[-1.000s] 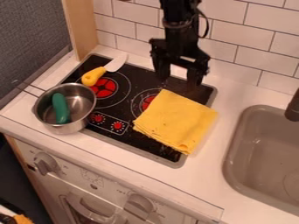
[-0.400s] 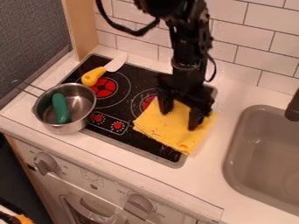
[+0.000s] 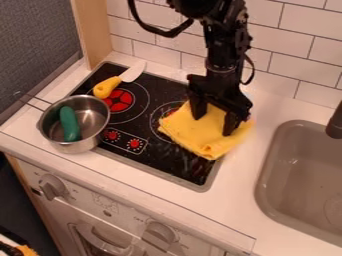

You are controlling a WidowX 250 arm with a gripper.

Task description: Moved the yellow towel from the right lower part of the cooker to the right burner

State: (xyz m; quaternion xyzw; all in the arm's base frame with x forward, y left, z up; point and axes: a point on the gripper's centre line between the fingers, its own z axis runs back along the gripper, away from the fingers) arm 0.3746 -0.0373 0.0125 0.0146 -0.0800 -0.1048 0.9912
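Note:
The black gripper (image 3: 214, 123) is over the right side of the cooker, its two fingers well apart and their tips down on the yellow towel (image 3: 194, 134). Part of the towel shows between the fingers. Folded and slightly rumpled, it lies across the right part of the black cooker (image 3: 165, 158), with its right edge over the counter. The right burner (image 3: 160, 108) is partly covered by the towel and the arm; its left arc shows.
A metal pot (image 3: 92, 122) with a green vegetable (image 3: 69, 124) inside stands at the cooker's left front. A knife (image 3: 107, 86) with a yellow handle lies at the back left. The sink (image 3: 294, 170) is at the right, and the tiled wall (image 3: 292, 57) stands behind.
First the gripper came down from behind the cooker onto the towel. Since then gripper and towel have shifted together toward the back, slightly right, and the towel has become more rumpled.

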